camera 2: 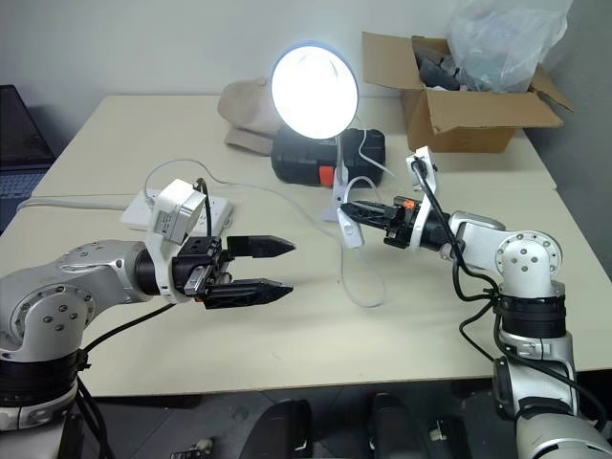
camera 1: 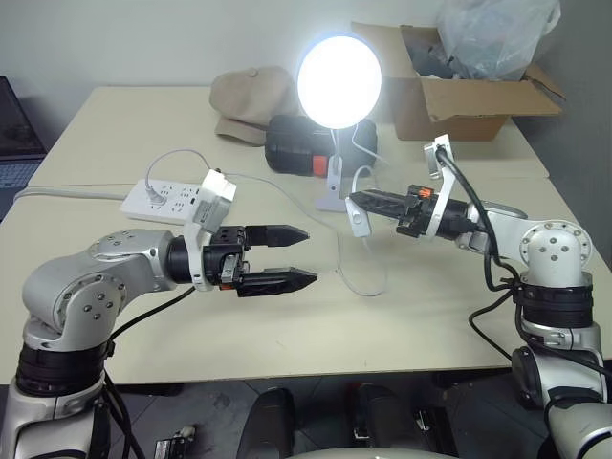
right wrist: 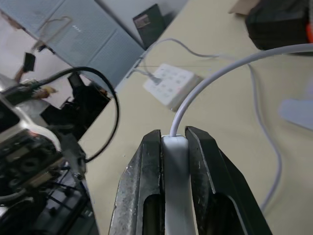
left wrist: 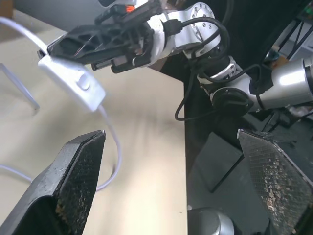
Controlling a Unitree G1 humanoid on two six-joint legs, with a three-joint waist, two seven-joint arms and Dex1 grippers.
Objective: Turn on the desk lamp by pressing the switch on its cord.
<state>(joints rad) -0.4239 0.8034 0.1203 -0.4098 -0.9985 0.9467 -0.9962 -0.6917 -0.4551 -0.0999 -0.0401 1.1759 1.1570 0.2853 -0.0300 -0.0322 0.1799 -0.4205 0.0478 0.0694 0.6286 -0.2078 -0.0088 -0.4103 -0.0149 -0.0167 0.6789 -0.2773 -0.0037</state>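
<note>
The desk lamp [camera 1: 339, 81] stands at the table's middle back with its round shade glowing bright. My right gripper [camera 1: 356, 202] is shut on the switch [camera 1: 358, 222], a small white oblong that it holds lifted above the table just in front of the lamp's base. In the right wrist view the switch [right wrist: 175, 161] is squeezed between the two fingers. The cord [camera 1: 361, 279] hangs from it and loops over the tabletop. My left gripper [camera 1: 308, 255] is open and holds nothing. It hovers level, pointing at the switch [left wrist: 78, 83] from a short way off.
A white power strip [camera 1: 167, 199] lies at the left with a cable plugged in. A beige cap [camera 1: 251, 100] and a black case [camera 1: 306, 143] sit behind the lamp. A cardboard box [camera 1: 459, 105] with a plastic bag stands at the back right.
</note>
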